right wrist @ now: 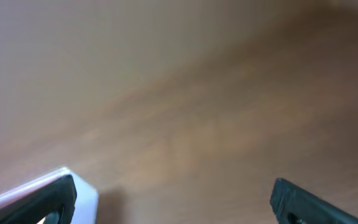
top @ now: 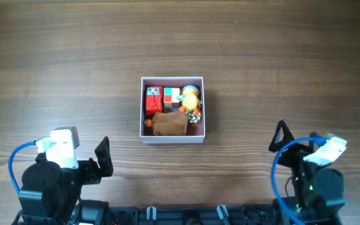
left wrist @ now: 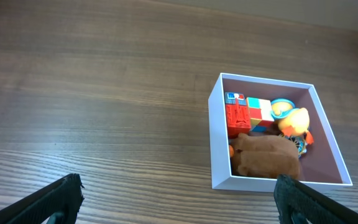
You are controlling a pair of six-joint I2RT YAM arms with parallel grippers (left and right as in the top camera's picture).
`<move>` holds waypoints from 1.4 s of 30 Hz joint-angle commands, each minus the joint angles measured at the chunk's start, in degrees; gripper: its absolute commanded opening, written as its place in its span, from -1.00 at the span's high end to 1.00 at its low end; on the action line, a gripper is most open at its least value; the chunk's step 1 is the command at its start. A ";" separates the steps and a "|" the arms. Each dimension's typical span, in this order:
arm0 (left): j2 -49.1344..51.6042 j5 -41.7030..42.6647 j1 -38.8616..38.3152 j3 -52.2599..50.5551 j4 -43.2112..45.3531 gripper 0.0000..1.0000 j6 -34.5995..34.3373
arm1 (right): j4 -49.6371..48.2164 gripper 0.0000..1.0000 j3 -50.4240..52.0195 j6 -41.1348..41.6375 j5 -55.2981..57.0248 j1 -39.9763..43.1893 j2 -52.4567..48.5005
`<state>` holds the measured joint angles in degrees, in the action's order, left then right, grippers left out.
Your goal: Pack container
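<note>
The container [top: 144, 109] is a square white-walled box with a dusty-pink inside at the table's middle. It holds a red block toy [top: 153, 99], a multicoloured cube [top: 172, 95], a yellow duck figure [top: 191, 100] and a brown plush [top: 170, 123]. The left wrist view shows the container [left wrist: 219, 143] with the same toys. My left gripper [top: 104, 156] is open and empty at the front left, away from the box. My right gripper [top: 280, 137] is open and empty at the front right. The right wrist view is blurred, with a white container corner [right wrist: 82, 194] at its lower left.
The wood-grain table [top: 55, 69] surrounds the container on all sides. Blue cables loop at both arm bases [top: 14, 165].
</note>
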<state>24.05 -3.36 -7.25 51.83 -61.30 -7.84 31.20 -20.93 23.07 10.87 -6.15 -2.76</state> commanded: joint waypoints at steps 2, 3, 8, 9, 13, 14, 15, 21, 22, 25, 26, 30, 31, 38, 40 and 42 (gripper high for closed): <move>0.09 -0.57 -0.31 -0.31 0.15 -0.99 -0.52 | -19.45 -0.99 8.70 -11.41 -3.43 0.66 2.56; 0.09 -0.57 -0.33 -0.31 0.15 -0.99 -0.52 | -27.56 -0.99 12.07 -11.15 -3.43 1.01 2.56; 0.09 -0.57 -0.33 -0.31 0.15 -0.99 -0.52 | -40.98 -1.00 20.65 -11.17 -3.04 1.36 2.58; 0.09 -0.57 -0.33 -0.31 0.15 -0.99 -0.55 | -36.46 -0.99 20.63 -11.08 -3.08 1.38 2.58; 0.09 -0.57 -0.33 -0.31 0.15 -0.99 -0.52 | -31.78 -0.99 20.63 -13.97 -9.55 1.36 2.58; 0.09 -0.57 -0.31 -0.31 0.15 -0.99 -0.52 | -31.78 -1.00 20.63 -13.99 -9.49 1.36 2.56; 0.09 -0.57 -0.33 -0.31 0.15 -0.99 -0.52 | -31.78 -0.99 20.63 -13.97 -9.49 1.36 2.51; 0.09 -0.57 -0.33 -0.31 0.15 -0.99 -0.52 | -31.78 -0.99 20.63 -13.97 -9.49 1.36 2.05; 0.09 -0.57 -0.33 -0.31 0.15 -1.00 -0.55 | -31.78 -0.99 20.63 -13.97 -9.49 1.36 2.01; 0.09 -0.57 -0.33 -0.31 0.15 -1.00 -0.52 | -31.78 -0.99 20.63 -13.97 -9.49 1.36 1.97; 0.09 -0.57 -0.33 -0.31 0.15 -1.00 -0.52 | -31.78 -0.99 20.63 -13.97 -9.49 1.36 1.97; 0.09 -0.57 -0.31 -0.31 0.15 -0.99 -0.52 | -31.78 -0.99 20.63 -13.97 -9.49 1.36 1.97; 0.09 -0.57 -0.31 -0.31 0.15 -1.00 -0.55 | -31.78 -0.99 20.63 -13.97 -9.49 1.36 1.97; -8.17 4.00 9.70 -6.64 -0.13 -1.00 0.09 | -31.78 -1.00 20.63 -13.97 -9.49 1.36 1.97; -15.37 4.02 9.77 -14.43 5.44 -1.00 0.07 | -31.78 -0.99 20.63 -13.99 -9.49 1.36 1.97; -19.80 4.17 9.77 -20.41 12.02 -0.99 0.09 | -31.78 -1.00 20.63 -13.99 -9.49 1.36 1.97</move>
<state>10.79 -0.71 2.02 39.66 -55.72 -7.81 -0.36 -0.34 10.13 2.35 -5.04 -0.80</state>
